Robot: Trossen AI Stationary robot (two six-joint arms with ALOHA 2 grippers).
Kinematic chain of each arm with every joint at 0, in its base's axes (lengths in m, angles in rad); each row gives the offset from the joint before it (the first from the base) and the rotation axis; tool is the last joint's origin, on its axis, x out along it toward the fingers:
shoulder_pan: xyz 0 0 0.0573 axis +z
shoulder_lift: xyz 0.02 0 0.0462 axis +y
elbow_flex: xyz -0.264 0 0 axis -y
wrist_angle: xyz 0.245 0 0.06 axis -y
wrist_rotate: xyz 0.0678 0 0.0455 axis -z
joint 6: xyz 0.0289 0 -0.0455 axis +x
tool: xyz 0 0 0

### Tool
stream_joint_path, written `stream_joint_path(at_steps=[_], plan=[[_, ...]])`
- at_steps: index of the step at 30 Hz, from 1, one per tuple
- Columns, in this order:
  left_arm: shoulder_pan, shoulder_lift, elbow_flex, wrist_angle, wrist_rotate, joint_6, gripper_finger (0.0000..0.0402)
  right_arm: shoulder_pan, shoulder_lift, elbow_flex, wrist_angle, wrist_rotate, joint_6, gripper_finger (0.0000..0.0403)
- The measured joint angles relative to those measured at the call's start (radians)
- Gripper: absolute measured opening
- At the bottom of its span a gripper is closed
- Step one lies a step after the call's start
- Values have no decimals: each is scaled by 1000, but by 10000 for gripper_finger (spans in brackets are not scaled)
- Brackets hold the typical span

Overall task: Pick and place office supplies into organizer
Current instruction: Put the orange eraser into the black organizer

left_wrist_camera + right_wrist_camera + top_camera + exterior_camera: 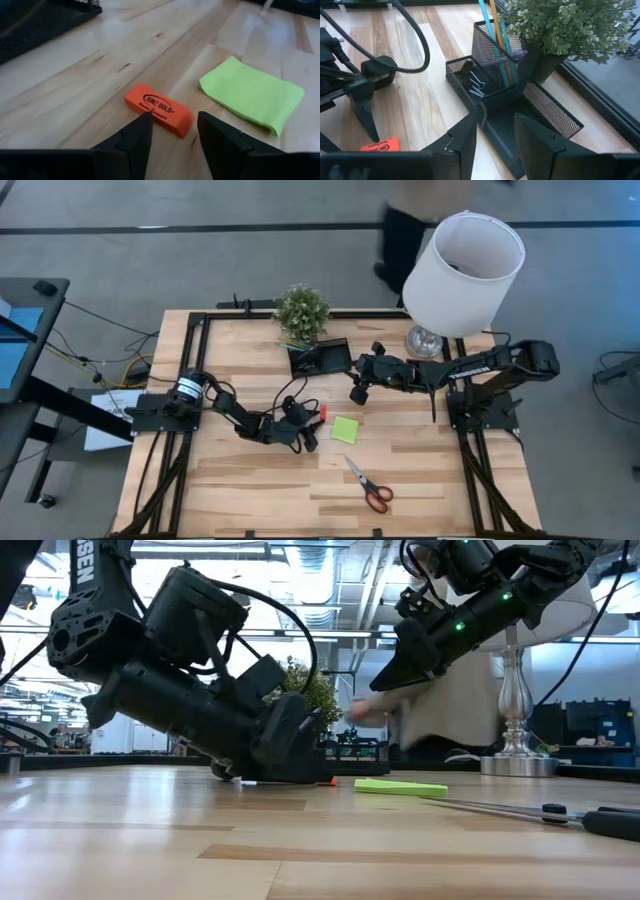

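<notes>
Orange eraser (159,110) lies on table (420,470), left gripper (172,131) spread just before it. Right gripper (495,131) hangs spread above organizer (520,107).

We found the organizer (520,107), a black mesh tray with divided compartments, at the far middle of the counter. Its tall cup held upright pens (492,30), teal and yellow among them; a lower compartment held black binder clips (476,85). An orange eraser (158,109) printed with black lettering lay flat near a lime-green sticky-note pad (252,92), the two apart. Red-handled scissors (368,484) lay closed, well apart towards the near edge.
</notes>
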Motion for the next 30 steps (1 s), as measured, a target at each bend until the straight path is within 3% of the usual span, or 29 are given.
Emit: stream_joint_path(at_steps=[5, 12, 23, 27, 30], plan=[[2, 3, 45, -49, -56, -25, 157, 0, 0, 0, 0, 0, 0, 127], [18, -3, 99, -279, -86, -26, 157, 0, 0, 0, -1, 0, 0, 127], [28, -2, 98, -364, -241, -26, 158, 0, 0, 0, -1, 0, 0, 127], [42, -4, 94, -367, -195, 2, 158, 0, 0, 0, -1, 0, 0, 127], [48, -5, 91, -315, -148, 108, 158, 0, 0, 0, -1, 0, 0, 127]])
